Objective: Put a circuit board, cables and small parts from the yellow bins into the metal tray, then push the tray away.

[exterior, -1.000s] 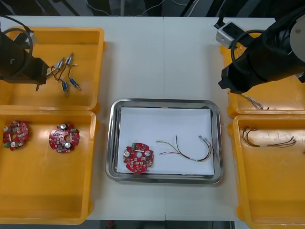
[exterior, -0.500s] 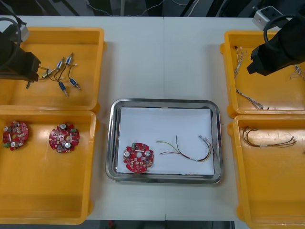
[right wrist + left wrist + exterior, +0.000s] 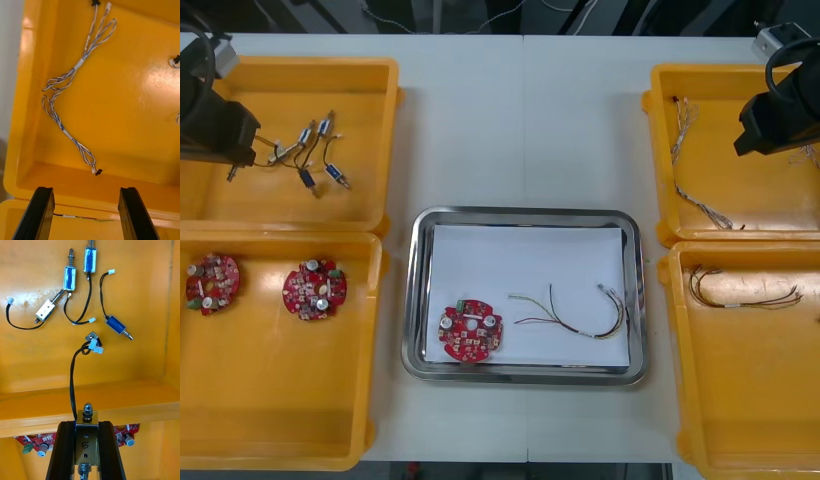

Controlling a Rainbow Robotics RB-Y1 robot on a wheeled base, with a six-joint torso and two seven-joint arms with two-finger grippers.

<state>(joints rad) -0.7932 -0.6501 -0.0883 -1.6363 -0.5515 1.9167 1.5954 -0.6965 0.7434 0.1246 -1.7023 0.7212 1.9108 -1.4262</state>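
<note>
Upper left, left gripper (image 3: 86, 425) clamped on small metal part (image 3: 86, 440), bound for tray (image 3: 418, 300); upper right, right gripper (image 3: 86, 192) wide open, poised over cable (image 3: 79, 64).

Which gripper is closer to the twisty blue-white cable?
Right. The right gripper hangs open near the twisted blue and white cable; the left gripper, across the table, grips a small metal part.

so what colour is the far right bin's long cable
Blue and white cable; right wrist view.

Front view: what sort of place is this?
Probably an electronics kitting bench: yellow bins of circuit boards and cables flank a metal tray. Left gripper holds a small metal part over one bin; right gripper, open, over another.
</note>
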